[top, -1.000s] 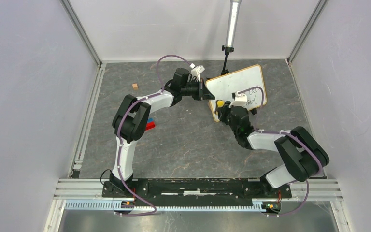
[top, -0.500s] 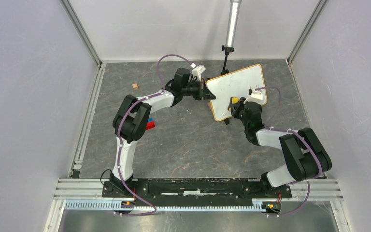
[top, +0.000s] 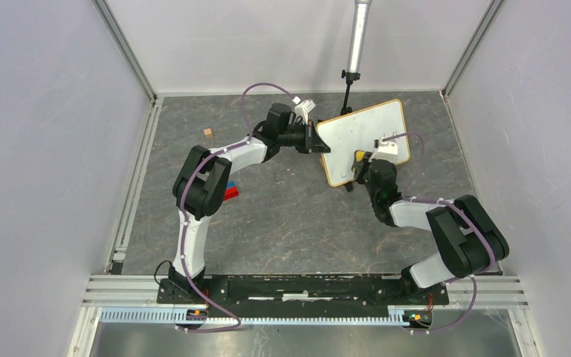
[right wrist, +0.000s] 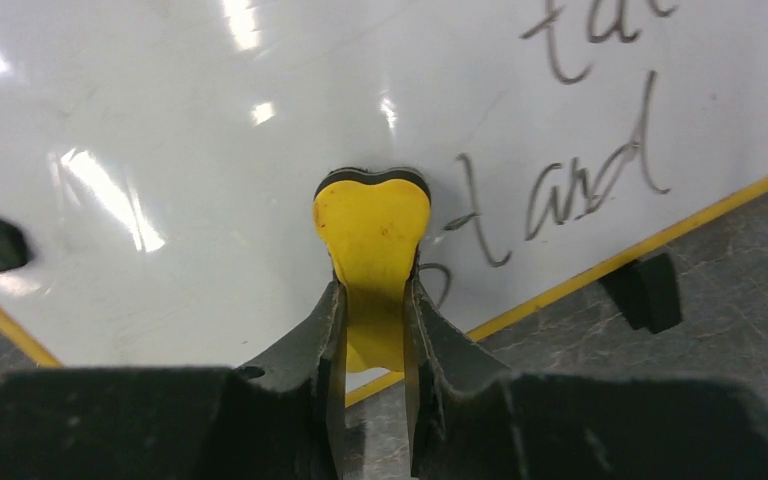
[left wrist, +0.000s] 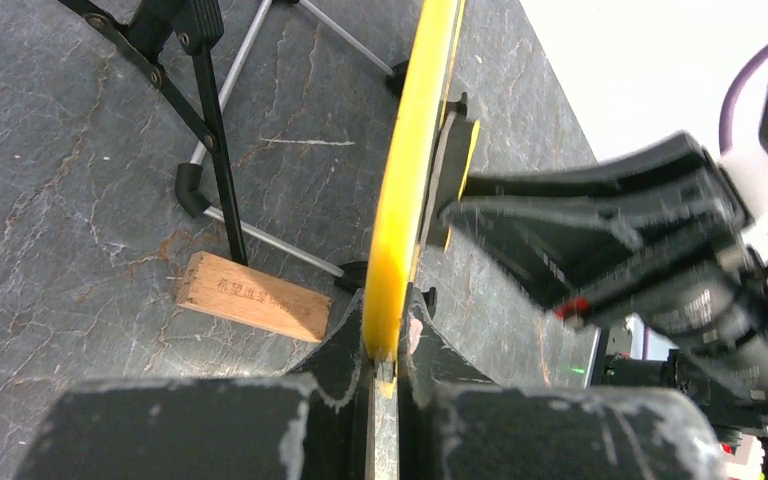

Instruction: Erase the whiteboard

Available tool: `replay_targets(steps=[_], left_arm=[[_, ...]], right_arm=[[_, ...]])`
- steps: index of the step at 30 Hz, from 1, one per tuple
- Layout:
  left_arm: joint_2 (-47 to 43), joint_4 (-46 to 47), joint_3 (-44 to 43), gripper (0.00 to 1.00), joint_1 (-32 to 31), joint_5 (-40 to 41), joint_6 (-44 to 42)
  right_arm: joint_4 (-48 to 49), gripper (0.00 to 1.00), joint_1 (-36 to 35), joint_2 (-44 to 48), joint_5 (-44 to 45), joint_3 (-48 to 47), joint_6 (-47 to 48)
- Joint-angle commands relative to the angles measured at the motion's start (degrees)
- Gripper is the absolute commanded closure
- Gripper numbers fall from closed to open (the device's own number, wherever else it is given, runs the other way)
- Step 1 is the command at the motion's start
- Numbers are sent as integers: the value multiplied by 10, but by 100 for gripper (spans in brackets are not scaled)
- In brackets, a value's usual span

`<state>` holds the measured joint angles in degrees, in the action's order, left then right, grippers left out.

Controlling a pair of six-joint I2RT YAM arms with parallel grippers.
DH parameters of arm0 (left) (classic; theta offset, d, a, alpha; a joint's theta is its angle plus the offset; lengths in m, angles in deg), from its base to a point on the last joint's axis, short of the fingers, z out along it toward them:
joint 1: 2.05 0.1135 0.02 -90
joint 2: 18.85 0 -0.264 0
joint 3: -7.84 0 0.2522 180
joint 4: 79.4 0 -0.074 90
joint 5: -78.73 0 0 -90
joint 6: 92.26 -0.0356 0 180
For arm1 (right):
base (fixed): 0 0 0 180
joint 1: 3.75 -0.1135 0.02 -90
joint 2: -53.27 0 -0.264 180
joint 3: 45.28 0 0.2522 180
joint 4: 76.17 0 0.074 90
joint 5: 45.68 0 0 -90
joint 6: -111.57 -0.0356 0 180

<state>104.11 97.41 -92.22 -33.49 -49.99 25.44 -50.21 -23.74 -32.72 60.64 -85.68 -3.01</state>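
While the left end effector (top: 318,141) is clenching the left edge of the whiteboard (top: 363,140), the board is standing tilted at the far right of the table (top: 282,216), just in front of the foot of a tripod stand (top: 348,89). Seen from the left wrist, the two fingers are closing tight on the board's thin rim, which is showing yellow there and running edge-on up the middle of the view.

The right end effector (top: 358,160) is reaching in from the near side and is gripping a yellow eraser (right wrist: 372,225) between its fingers (right wrist: 325,320). The eraser's dark pad is pressing flat against the white face, close to the board's lower edge. Dark handwriting (right wrist: 580,190) is sitting just to the right of the eraser, towards the board's rounded corner, with more letters above it at the top of the right wrist view. The part of the face to the left of the eraser is showing white and glossy, catching reflections of the lights. One small black foot (right wrist: 645,290) is poking out below the frame.

A flat wooden block (left wrist: 255,297) is lying on the table behind the board, beside a tripod leg. A small wooden cube (top: 208,132) and a red and blue block (top: 230,192) are lying well apart from the board, over by the left arm.
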Motion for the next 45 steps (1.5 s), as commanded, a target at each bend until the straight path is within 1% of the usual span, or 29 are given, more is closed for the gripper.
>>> replay_targets(steps=[1,4,7,11,14,16,20,23,26,28,31,34,35,37,39,42,45], left_arm=[[20,-90,-1,98,-7,58,-98],[20,-94,-2,98,-7,57,-100],[24,-94,-5,98,-7,52,-97],[22,-101,-5,98,-6,54,-106],[22,-101,-6,98,-6,53,-106],[23,-101,-7,98,-6,51,-104],[24,-96,-6,98,-6,49,-99],[26,-96,-8,98,-6,47,-97],[25,-96,-6,98,-6,47,-98],[26,-96,-6,98,-6,48,-97],[30,-93,-7,98,-6,42,-90],[33,-98,-13,98,-6,45,-85],[33,-102,-14,96,-6,50,-86],[30,-103,-13,86,-6,65,-87],[28,-103,-10,76,-6,68,-84],[19,-63,13,61,-6,64,-59],[12,-22,35,50,-6,62,-32]], right_arm=[[15,90,-112,-40,-27,6,10],[60,89,-130,-53,-13,16,-8],[57,86,-127,-35,37,31,-17],[88,81,-80,16,50,85,-19],[67,81,-36,29,27,93,-13],[67,82,-22,27,6,92,-7],[90,83,-35,-3,-51,71,2],[72,82,-81,-26,-40,30,24],[107,81,-99,-22,-42,31,40],[124,80,-99,-12,-35,35,54],[127,79,-94,-7,1,30,72],[150,80,-78,-10,-3,27,79],[157,80,-73,-14,-13,24,80],[163,81,-70,-19,-34,18,80],[194,80,-70,-17,-59,29,81],[218,77,-70,-10,-69,36,88],[203,75,-70,-15,-63,23,92]])
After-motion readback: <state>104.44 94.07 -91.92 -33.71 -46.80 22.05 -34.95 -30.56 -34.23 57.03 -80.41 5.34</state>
